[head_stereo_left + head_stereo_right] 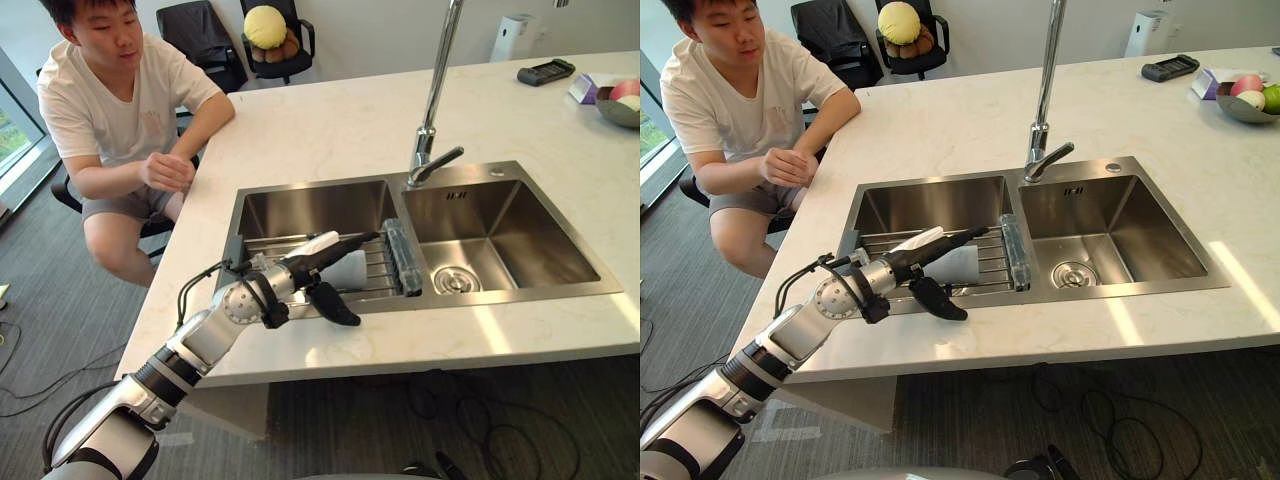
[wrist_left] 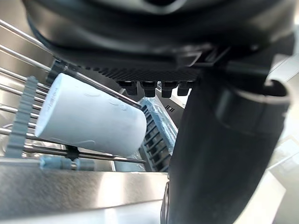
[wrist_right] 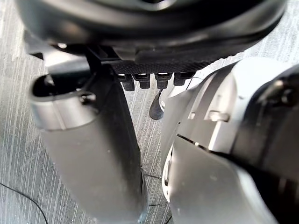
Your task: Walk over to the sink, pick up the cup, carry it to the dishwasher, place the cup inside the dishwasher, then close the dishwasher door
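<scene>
A white cup (image 1: 352, 270) lies on its side on a wire rack (image 1: 375, 278) across the left basin of the steel sink (image 1: 300, 210). My left hand (image 1: 297, 268) reaches over the sink's front edge. Its straight fingers (image 1: 340, 242) lie along the top of the cup and its thumb (image 1: 332, 305) hangs over the front rim, clear of the cup. In the left wrist view the cup (image 2: 88, 116) rests on the rack bars just past the open hand's thumb (image 2: 210, 154). My right hand (image 3: 88, 154) hangs open over the grey floor, holding nothing.
A tall faucet (image 1: 432, 110) stands behind the divider, and the right basin (image 1: 500, 240) has a drain (image 1: 455, 280). A person (image 1: 120, 110) sits at the counter's left end. A fruit bowl (image 1: 618, 103) and a dark handset (image 1: 545, 71) lie far right.
</scene>
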### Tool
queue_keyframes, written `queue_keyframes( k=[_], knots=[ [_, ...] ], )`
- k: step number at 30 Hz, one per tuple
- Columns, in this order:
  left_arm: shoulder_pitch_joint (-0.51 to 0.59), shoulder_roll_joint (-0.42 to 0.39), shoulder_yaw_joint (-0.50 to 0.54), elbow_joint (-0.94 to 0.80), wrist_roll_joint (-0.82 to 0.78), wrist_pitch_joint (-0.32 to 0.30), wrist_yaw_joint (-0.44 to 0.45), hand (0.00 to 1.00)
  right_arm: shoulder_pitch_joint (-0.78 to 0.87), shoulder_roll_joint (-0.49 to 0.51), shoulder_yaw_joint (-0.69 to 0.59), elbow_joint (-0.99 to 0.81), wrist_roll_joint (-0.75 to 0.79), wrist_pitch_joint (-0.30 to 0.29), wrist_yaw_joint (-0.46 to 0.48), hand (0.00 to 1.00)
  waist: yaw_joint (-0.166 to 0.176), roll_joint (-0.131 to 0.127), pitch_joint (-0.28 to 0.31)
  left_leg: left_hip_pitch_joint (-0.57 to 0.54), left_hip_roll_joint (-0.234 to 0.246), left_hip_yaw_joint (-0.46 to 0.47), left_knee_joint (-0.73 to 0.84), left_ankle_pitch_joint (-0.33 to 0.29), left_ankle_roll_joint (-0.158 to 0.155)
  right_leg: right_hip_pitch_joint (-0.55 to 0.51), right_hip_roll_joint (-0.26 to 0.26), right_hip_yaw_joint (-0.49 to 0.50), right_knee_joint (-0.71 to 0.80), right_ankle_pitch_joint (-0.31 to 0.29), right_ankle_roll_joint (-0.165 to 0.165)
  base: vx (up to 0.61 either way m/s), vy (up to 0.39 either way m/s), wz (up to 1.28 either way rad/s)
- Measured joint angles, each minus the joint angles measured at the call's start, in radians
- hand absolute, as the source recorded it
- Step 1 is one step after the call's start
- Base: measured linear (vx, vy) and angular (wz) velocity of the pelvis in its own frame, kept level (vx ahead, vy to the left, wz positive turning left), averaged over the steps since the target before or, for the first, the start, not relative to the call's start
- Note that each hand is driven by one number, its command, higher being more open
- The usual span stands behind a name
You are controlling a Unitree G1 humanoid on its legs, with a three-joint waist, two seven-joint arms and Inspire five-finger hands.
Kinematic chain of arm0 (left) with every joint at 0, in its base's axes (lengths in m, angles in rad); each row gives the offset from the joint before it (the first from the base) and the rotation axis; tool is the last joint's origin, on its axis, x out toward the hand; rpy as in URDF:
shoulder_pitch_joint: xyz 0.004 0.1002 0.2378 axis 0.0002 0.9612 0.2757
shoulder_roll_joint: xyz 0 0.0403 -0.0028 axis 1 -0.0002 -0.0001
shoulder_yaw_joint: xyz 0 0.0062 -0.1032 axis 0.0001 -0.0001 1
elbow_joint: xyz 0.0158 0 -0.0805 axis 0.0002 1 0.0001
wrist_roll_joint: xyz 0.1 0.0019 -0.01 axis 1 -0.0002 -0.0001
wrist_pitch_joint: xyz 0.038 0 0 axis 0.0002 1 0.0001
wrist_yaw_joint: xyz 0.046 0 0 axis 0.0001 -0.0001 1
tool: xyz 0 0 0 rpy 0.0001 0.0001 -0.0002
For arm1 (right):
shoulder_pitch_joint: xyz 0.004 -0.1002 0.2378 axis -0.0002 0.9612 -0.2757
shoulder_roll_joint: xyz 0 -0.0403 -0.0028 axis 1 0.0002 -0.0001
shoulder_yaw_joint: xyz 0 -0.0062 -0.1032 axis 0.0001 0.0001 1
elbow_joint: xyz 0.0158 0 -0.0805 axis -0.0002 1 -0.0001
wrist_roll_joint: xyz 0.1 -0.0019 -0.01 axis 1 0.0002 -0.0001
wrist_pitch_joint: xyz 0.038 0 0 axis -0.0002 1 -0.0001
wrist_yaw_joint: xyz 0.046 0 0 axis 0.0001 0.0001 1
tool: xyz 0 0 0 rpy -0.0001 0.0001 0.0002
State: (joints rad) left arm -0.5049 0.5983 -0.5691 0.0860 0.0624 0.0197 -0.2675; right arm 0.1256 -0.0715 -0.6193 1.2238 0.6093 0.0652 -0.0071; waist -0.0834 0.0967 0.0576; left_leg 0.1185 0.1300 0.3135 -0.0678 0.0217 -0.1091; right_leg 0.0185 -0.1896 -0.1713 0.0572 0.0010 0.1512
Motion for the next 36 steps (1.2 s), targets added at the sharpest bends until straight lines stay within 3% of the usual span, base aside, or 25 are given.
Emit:
queue_keyframes(
  k=[6, 12, 19, 28, 36],
  knots=[
    [-0.011, 0.035, 0.000, 0.083, 0.036, -0.028, 0.123, 1.00, 0.000, -0.004, 0.018, -0.005, 0.030, 0.000, -0.001, 1.00, -0.003, 0.001, 0.001, 0.005, 0.000, 0.001, 0.000, 0.001, 0.000, 0.000, 0.001, 0.000, 0.000, 0.002, -0.002, 0.00, -0.001, -0.01],
    [-0.011, 0.059, 0.004, 0.130, 0.037, -0.028, 0.186, 1.00, 0.001, -0.009, 0.038, -0.023, 0.037, 0.000, -0.001, 1.00, -0.004, 0.001, 0.011, 0.011, -0.001, 0.001, 0.000, 0.002, 0.001, 0.016, 0.002, -0.003, -0.021, 0.014, -0.004, 0.00, 0.000, 0.00],
    [-0.011, 0.046, 0.049, 0.200, 0.060, -0.063, 0.185, 1.00, 0.025, -0.007, 0.085, -0.057, 0.038, -0.002, 0.004, 1.00, -0.012, -0.003, 0.039, 0.023, 0.000, 0.004, -0.008, 0.002, 0.001, 0.034, 0.007, -0.004, -0.044, 0.023, -0.004, 0.00, 0.000, 0.00],
    [-0.009, 0.050, 0.051, 0.251, 0.098, -0.100, 0.106, 1.00, 0.042, -0.003, 0.182, -0.076, 0.038, -0.003, 0.009, 1.00, -0.014, -0.015, 0.060, 0.031, 0.000, 0.028, -0.017, -0.004, -0.005, 0.035, 0.011, 0.008, -0.062, 0.026, -0.003, 0.01, -0.007, -0.05],
    [-0.015, 0.054, 0.038, 0.276, 0.109, -0.103, 0.127, 1.00, 0.042, -0.013, 0.234, -0.097, 0.038, 0.000, 0.007, 1.00, -0.016, -0.014, 0.060, 0.033, 0.001, 0.045, -0.017, -0.005, -0.006, 0.034, 0.014, 0.023, -0.076, 0.038, -0.004, -0.03, -0.009, -0.05]
  ],
)
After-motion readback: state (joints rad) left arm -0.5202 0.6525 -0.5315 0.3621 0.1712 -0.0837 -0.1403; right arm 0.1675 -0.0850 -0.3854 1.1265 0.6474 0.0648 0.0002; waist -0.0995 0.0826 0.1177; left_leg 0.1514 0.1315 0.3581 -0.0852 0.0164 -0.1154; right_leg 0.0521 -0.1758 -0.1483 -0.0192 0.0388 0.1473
